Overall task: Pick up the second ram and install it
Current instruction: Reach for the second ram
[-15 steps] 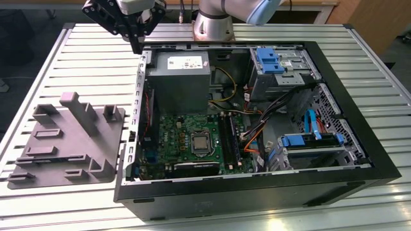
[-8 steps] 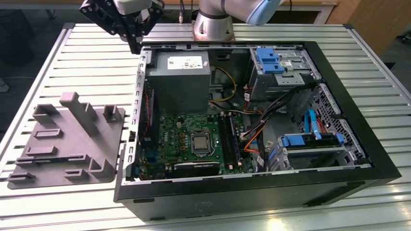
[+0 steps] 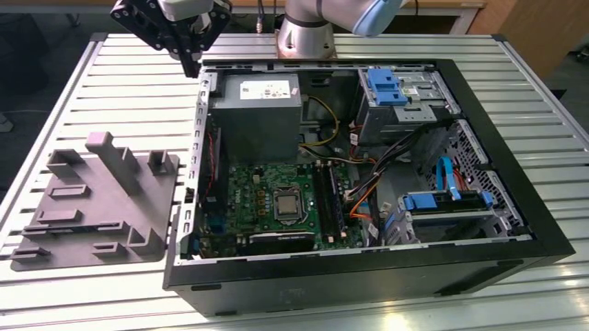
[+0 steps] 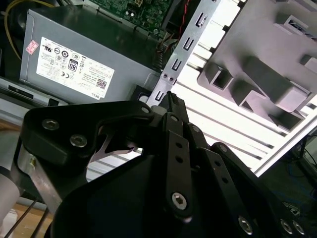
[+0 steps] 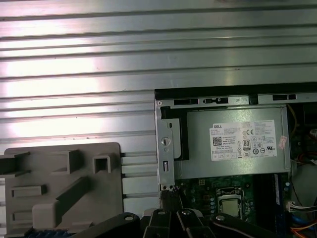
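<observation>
Hand (image 3: pixel 190 65): fingers pressed together, over a corner of the computer case (image 3: pixel 350 277).
Power supply (image 5: pixel 233 148): white printed sticker.
Gray fixture (image 3: pixel 92 207): lying on the surface (image 3: pixel 129 96).

The arm (image 3: pixel 305 33) holds its tool (image 3: pixel 190 63) aloft, fingers closed together, pointing downward.

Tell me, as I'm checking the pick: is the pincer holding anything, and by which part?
Nothing is held. The pincer is shut with nothing between its fingertips, near a corner of the computer case.
</observation>
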Motion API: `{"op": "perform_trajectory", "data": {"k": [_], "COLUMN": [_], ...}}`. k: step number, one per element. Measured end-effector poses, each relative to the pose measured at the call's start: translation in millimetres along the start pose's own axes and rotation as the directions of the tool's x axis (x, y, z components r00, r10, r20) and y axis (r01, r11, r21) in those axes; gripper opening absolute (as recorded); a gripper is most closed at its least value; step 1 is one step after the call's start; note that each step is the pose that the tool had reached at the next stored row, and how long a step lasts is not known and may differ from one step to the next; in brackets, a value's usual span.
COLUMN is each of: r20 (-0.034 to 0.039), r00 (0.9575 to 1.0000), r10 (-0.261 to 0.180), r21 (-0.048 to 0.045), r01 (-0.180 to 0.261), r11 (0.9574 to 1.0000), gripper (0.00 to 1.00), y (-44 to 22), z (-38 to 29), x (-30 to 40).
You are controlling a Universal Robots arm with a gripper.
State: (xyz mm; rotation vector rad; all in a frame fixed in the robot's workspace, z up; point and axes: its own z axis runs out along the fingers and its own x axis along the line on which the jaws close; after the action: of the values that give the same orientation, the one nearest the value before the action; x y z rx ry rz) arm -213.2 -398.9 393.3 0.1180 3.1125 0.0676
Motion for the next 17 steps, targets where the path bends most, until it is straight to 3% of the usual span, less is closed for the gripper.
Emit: {"op": "perform_trajectory", "data": {"k": [17], "r20": [0.0], "r00": [1.0], "r10": [0.0], "r21": [0.0], "r01": [0.0], "r11": [1.0], "gripper": [0.11], "y": [-0.7], "z": [-0.3], "x": [9.8]}}
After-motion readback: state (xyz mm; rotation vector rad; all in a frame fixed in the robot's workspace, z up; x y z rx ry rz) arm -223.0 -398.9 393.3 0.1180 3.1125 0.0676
